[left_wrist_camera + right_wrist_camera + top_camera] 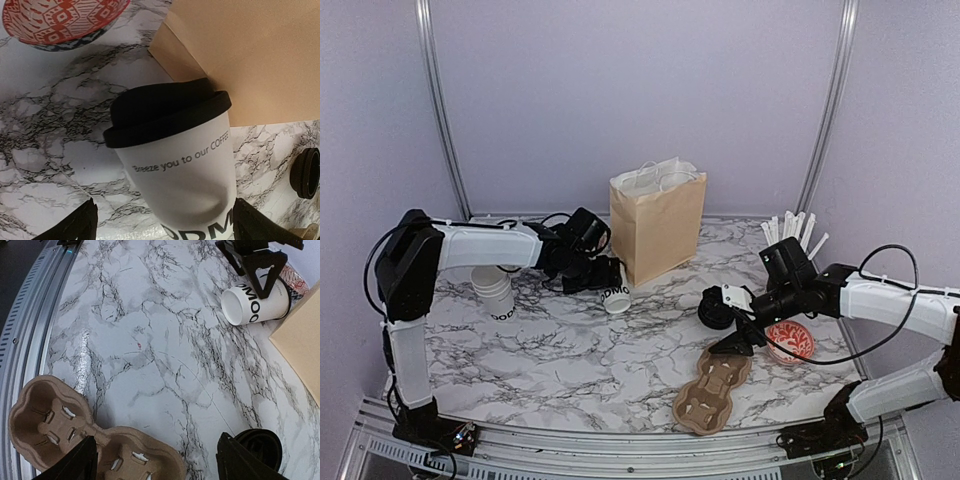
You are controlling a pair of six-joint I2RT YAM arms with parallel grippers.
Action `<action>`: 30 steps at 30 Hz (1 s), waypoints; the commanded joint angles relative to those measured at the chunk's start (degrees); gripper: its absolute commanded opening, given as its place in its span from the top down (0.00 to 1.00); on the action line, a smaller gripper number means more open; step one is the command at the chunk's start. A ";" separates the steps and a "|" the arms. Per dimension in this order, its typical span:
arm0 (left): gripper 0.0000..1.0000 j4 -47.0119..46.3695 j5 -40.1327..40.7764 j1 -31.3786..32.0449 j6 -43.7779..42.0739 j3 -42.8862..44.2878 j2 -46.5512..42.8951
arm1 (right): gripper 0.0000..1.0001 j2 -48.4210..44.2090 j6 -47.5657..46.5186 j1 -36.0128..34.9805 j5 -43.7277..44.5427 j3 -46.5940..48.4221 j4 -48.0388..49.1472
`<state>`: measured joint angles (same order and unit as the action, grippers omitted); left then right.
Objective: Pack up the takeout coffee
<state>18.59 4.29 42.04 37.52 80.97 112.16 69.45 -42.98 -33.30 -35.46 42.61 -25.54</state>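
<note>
nearest the bases, a brown moulded-pulp 2-slot cup carrier (713, 392) lies flat on the white marble-look table (570, 360). the right gripper (733, 343) hangs just above the carrier's far end, fingers spread w/ nothing btwn them. just beside it sit a round black plastic lid (715, 309) on its left & a small red-patterned bowl (790, 342) on its right.

further back on the left, 1 white paper cup w/ black lid (617, 297) lies on its side on the table. its lid end is near the lower corner of the tan paper bag (658, 228) & its lettered base points toward the near edge. the left gripper (165, 227) straddles it near the base, fingers released & wide. a gap shows on 1 side; on the other side can't tell if it touches.

a stack of white paper cups (498, 297) stands upright under the left arm, top hidden. the bag stands upright at back centre, w/ a bunch of white sticks (790, 232) at back right.
</note>
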 commanded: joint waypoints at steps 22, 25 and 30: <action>0.22 0.11 3.55 8.01 -10.26 -7.18 -7.52 | 0.21 -2.52 2.51 0.27 -4.19 10.06 -5.71; 0.22 -4.66 6.03 11.71 -17.13 -14.65 -14.90 | 0.21 -0.99 6.24 0.38 -5.24 17.77 -7.11; 0.24 -13.75 5.64 15.08 -22.03 -24.92 -23.27 | 0.20 6.60 11.09 0.43 -11.52 28.86 -9.29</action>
<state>11.68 8.03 56.31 21.85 61.25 92.49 70.81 -36.95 -33.21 -41.10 64.99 -32.03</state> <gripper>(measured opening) 0.769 0.799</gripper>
